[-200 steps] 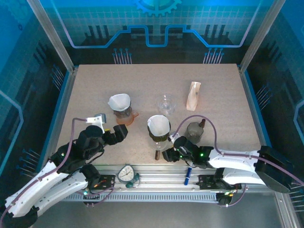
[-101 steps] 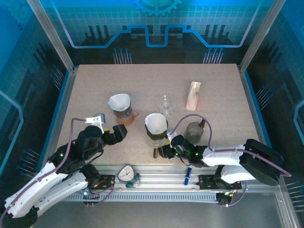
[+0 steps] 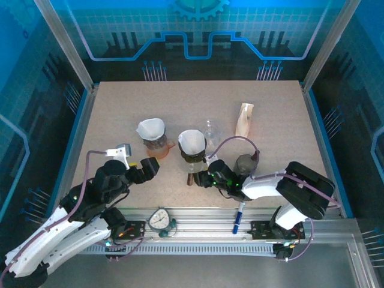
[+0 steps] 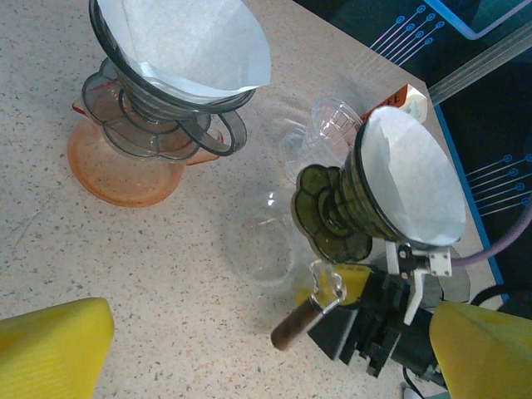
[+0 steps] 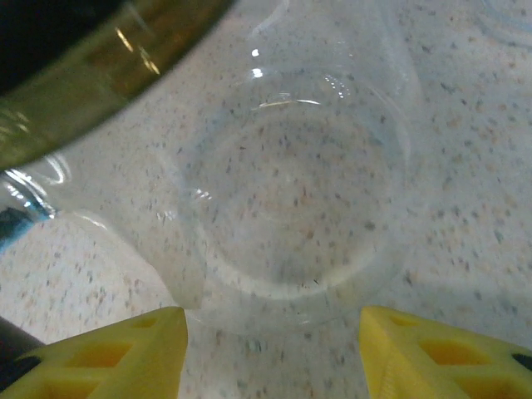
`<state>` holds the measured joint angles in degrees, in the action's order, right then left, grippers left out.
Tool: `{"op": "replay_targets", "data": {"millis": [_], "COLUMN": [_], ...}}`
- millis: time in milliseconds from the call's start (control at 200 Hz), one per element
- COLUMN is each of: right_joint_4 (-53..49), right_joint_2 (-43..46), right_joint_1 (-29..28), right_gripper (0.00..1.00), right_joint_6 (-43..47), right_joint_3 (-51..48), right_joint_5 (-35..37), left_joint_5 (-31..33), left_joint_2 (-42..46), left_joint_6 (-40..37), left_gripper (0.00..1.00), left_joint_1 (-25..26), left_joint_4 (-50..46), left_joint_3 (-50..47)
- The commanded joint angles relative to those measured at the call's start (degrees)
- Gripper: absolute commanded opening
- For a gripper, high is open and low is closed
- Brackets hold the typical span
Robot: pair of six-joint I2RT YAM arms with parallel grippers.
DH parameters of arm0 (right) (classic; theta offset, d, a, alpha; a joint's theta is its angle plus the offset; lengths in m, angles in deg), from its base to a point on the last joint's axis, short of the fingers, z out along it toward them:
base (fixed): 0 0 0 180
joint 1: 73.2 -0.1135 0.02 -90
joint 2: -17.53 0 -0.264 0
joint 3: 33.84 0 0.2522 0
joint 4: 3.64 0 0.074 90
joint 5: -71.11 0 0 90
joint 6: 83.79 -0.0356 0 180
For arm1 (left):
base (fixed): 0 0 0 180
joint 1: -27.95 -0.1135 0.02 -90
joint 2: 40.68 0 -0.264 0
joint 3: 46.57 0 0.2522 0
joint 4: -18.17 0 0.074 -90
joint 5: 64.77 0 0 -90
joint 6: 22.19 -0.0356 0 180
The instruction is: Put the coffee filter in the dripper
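Note:
A white coffee filter [image 3: 192, 141] [image 4: 411, 187] sits inside an olive dripper [image 4: 337, 208] [image 5: 83, 83], which rides on a clear glass carafe [image 4: 262, 249] [image 5: 291, 191] with a brown handle [image 3: 190, 178]. My right gripper [image 3: 207, 179] [image 5: 274, 349] is shut on the carafe's base, one yellow finger on each side. Left of it, a second filter [image 3: 150, 128] [image 4: 179, 41] lies in a grey dripper [image 4: 158, 116] on an orange base [image 3: 159, 148]. My left gripper [image 3: 150, 168] [image 4: 266, 366] hovers open just in front of that dripper, holding nothing.
A small clear glass [image 3: 210, 128] [image 4: 332, 125] stands behind the carafe. A coffee packet stands at the back right. A dark cup [image 3: 245, 163] sits by my right arm. A gauge [image 3: 160, 219] and a blue pen [image 3: 237, 217] lie on the front rail.
My right gripper has carried the carafe, with the olive dripper and its filter on it, leftward and farther from the front edge. The left arm has barely moved.

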<state>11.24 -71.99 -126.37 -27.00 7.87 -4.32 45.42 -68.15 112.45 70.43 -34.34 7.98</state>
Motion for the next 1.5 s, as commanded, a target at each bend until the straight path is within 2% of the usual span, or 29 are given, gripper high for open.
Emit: {"op": "replay_targets", "data": {"millis": [0,520,760,1031,1191,1396,1491], "right_joint_4": [3.31,0.71,-2.67,-11.38,-20.32,-40.06,-51.71], "right_joint_2": [-3.09,-15.05,-13.81,-3.6,7.54,25.14,31.57], "right_joint_1": [1.45,7.12,6.23,0.65,-2.16,-1.9,0.91], "right_gripper": [0.57,0.55,0.57,0.59,0.6,0.61,0.61], "right_joint_6": [-0.48,-0.89,-2.03,-3.89,-5.9,-5.01,-4.84], "right_joint_3": [3.59,16.49,17.09,11.95,8.36,8.88,10.87], "right_joint_5": [2.36,-0.94,-0.47,2.44,3.89,8.71,9.06], "left_joint_5": [1.26,1.62,1.44,0.99,0.34,-0.6,-0.58], "left_joint_2": [0.59,1.19,1.21,1.18,1.01,0.95,0.86], "left_joint_6": [-1.29,-0.65,-0.1,0.33,0.77,1.73,1.83], "left_gripper": [0.99,0.99,0.99,0.99,0.99,0.99,0.99], "left_joint_1": [-0.43,-0.43,-0.43,-0.41,-0.45,-0.42,-0.47], "left_joint_4": [-0.94,-2.74,-2.7,-1.33,-0.16,1.02,1.28], "left_joint_3": [1.02,1.67,1.51,0.62,-0.57,-2.1,-2.46]}}
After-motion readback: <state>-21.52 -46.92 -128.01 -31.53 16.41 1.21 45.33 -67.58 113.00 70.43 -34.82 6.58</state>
